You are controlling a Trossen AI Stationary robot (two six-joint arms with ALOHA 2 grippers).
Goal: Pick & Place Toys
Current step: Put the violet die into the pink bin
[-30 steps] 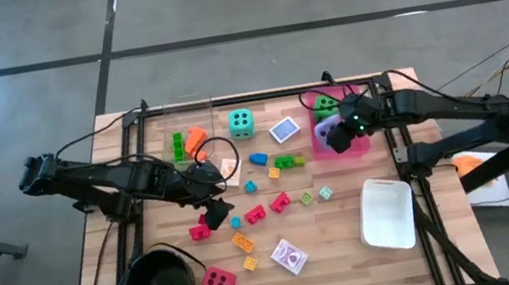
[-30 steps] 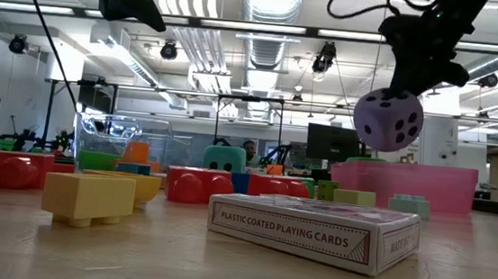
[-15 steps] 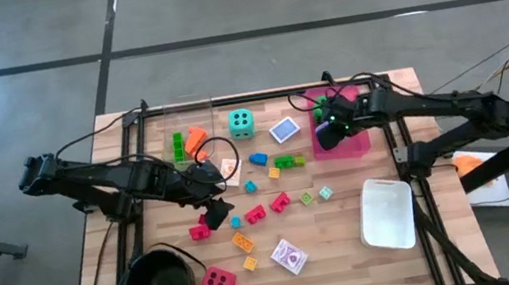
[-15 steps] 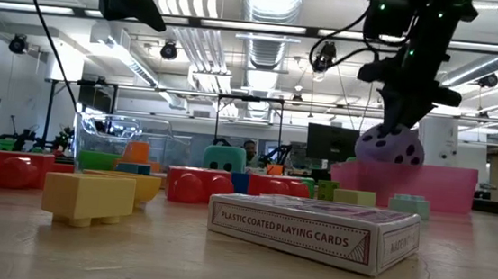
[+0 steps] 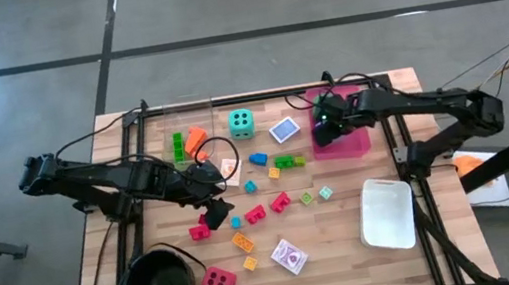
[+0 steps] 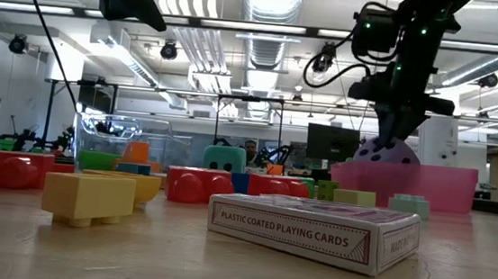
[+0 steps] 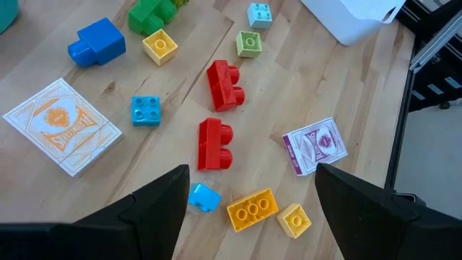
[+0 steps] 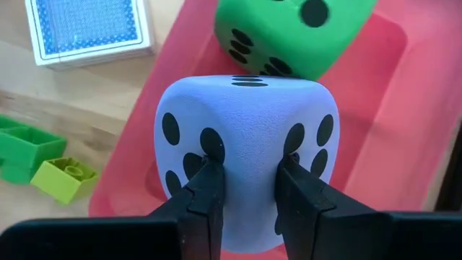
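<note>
Purple die (image 8: 242,155) is the toy in hand now — the right gripper (image 8: 245,173) pinches it between its two fingers, which press into the soft foam, so the jaws are closed on it but not fully together. It hangs low inside the pink tray (image 5: 353,140) at the far right part of the table, just beside the green die (image 8: 292,32) that already lies there. In the low view only the top of the purple die shows above the tray wall, so I judge it is at the bottom or nearly so; whether it touches the floor of the tray I cannot tell.

The step is the placing. Next move, I think, calls for opening the fingers and lifting straight up, so the die is not dragged out again.

The left gripper (image 7: 249,188) waits with jaws wide apart and empty over the small blocks near the table's middle — red bricks (image 7: 220,115) and a card pack (image 7: 315,146) lie under it.
</note>
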